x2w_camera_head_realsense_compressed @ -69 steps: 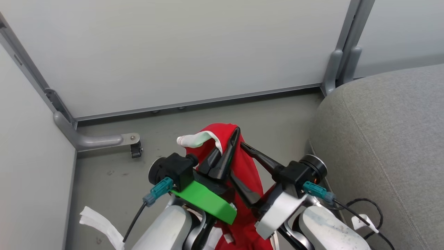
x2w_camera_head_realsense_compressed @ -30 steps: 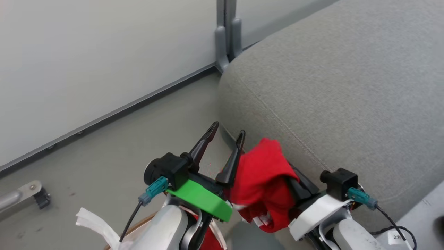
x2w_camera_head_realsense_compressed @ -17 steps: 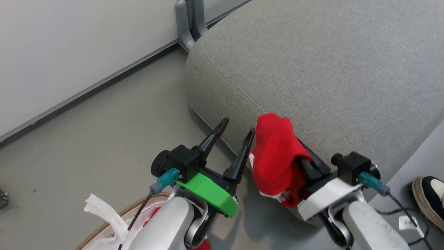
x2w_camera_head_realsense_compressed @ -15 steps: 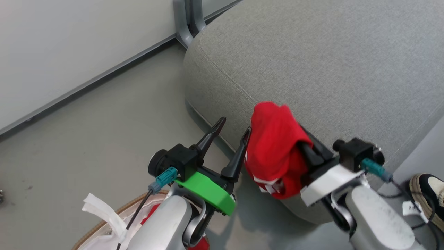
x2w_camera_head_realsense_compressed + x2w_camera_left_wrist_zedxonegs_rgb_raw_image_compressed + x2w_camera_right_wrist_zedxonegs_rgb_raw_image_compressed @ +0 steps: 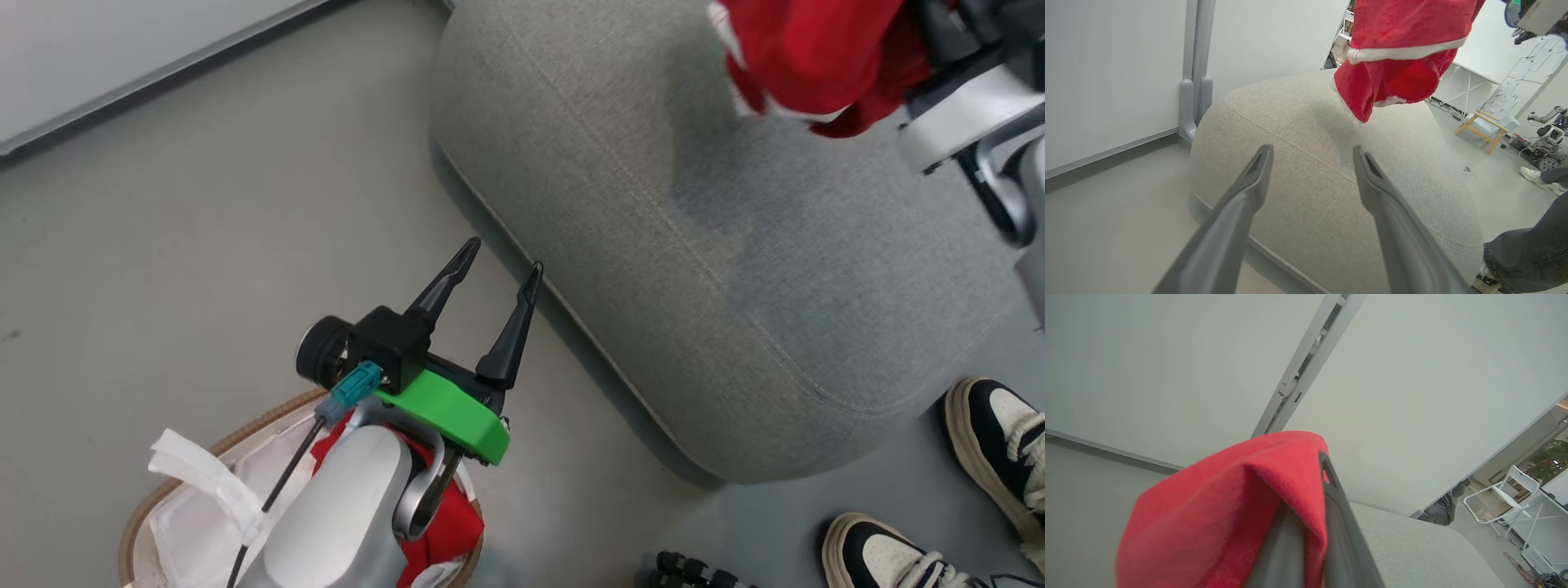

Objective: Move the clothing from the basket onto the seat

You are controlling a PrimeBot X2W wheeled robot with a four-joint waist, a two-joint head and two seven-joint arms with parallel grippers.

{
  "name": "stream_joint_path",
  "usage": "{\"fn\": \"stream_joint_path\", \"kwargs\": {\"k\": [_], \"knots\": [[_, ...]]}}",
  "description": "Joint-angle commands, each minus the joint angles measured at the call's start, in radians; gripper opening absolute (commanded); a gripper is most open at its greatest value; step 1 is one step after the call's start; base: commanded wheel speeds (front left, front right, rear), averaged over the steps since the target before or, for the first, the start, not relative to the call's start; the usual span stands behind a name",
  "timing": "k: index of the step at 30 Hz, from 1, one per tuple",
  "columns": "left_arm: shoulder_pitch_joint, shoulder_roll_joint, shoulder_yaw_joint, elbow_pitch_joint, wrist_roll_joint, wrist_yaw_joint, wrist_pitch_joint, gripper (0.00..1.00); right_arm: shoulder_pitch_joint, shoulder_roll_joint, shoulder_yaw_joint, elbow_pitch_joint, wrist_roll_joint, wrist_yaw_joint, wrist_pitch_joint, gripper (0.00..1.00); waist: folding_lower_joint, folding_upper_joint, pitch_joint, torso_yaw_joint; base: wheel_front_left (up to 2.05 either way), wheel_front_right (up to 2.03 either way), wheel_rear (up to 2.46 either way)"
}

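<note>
Head view: right gripper pinches a bunched red garment, held high over the seat, probably so the cloth clears the cushion edge before the drop. It hangs below the fingers, and the left wrist view shows it apart from the cushion. Left gripper is spread and empty, parked just beside the seat's near edge, likely waiting for the next grab. Behind it is the basket with more red clothing inside.

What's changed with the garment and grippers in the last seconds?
The left gripper let go of the red garment and now stands open beside the seat. The right gripper, now shut on it, carried it from over the floor to above the seat. Red clothing stays in the basket.
</note>
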Motion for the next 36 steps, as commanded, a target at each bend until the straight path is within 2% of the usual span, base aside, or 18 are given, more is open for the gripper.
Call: {"fn": "stream_joint_path", "kwargs": {"k": [1, 4, 8, 9, 10, 18, 28, 33, 36], "knots": [[-0.024, 0.011, 0.002, 0.0, 0.01, -0.003, 0.0, 1.0, -0.026, -0.018, -0.007, 0.035, -0.016, -0.001, -0.005, 0.0, -0.0001, -0.0001, 0.083, 0.083, 0.0, 0.0, 0.0], [-0.041, 0.018, 0.005, 0.0, 0.017, -0.003, 0.0, 1.0, -0.053, -0.034, -0.031, 0.118, -0.021, -0.001, -0.005, 0.0, -0.0001, -0.0001, 0.111, 0.116, 0.0, 0.0, 0.0], [-0.056, 0.019, 0.007, 0.008, 0.023, -0.003, 0.0, 1.0, -0.028, -0.013, -0.089, 0.212, -0.019, -0.001, -0.005, 0.02, -0.0001, -0.0001, 0.134, 0.15, 0.0, 0.0, 0.0], [-0.057, 0.019, 0.01, 0.009, 0.025, -0.003, 0.0, 1.0, -0.008, -0.003, -0.101, 0.232, -0.027, -0.001, -0.005, 0.38, -0.0001, -0.0001, 0.134, 0.155, 0.0, 0.0, 0.0], [-0.056, 0.019, 0.016, 0.012, 0.025, -0.003, 0.0, 1.0, 0.009, 0.003, -0.115, 0.251, -0.035, -0.001, -0.005, 1.0, -0.0001, -0.0001, 0.133, 0.159, 0.0, 0.0, 0.0], [-0.03, 0.033, 0.056, 0.014, 0.032, -0.003, 0.0, 1.0, 0.183, 0.038, -0.208, 0.308, -0.065, -0.001, -0.005, 1.0, -0.0001, -0.0001, 0.108, 0.148, 0.0, 0.0, 0.0], [0.038, 0.018, 0.116, 0.028, 0.024, -0.003, 0.001, 1.0, 0.41, 0.06, -0.327, 0.262, -0.049, -0.001, -0.005, 1.0, -0.0001, -0.0001, 0.011, 0.141, 0.0, 0.0, 0.0], [0.074, 0.007, 0.162, 0.03, 0.04, -0.003, 0.001, 1.0, 0.482, 0.082, -0.339, 0.219, -0.042, -0.001, -0.005, 1.0, -0.0001, -0.0001, -0.032, 0.161, 0.0, 0.0, 0.0], [0.098, -0.005, 0.21, 0.025, 0.054, -0.003, 0.001, 1.0, 0.513, 0.107, -0.301, 0.181, -0.021, -0.001, -0.005, 1.0, -0.0001, -0.0001, -0.062, 0.18, 0.0, 0.0, 0.0]]}}
